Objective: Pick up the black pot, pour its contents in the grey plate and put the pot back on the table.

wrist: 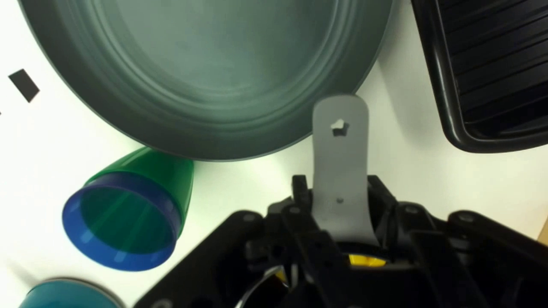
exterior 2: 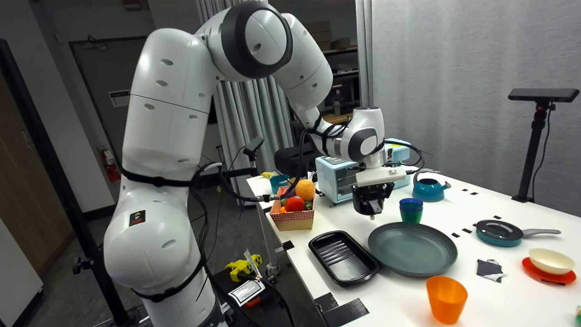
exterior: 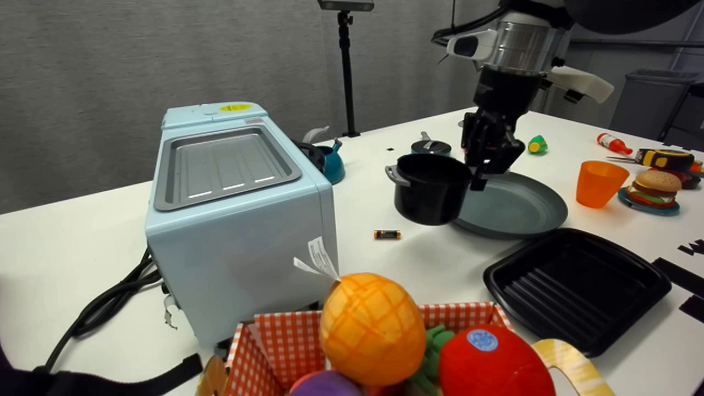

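The tool [wrist: 340, 188] clasps the black pot [exterior: 429, 192] by its handle [wrist: 340, 158] above the tabletop [exterior: 363, 206], centre-right in an exterior view, near the grey plate [exterior: 514, 209].

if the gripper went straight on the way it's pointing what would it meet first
Probably the white tabletop, below the black pot the gripper holds; depth is unclear, so the grey plate or the battery might come first.

White arm [exterior 2: 174, 122], black straps [exterior 2: 156, 180], black hand [wrist: 338, 188]

both exterior views across table [exterior: 440, 264]; wrist view close, facing down
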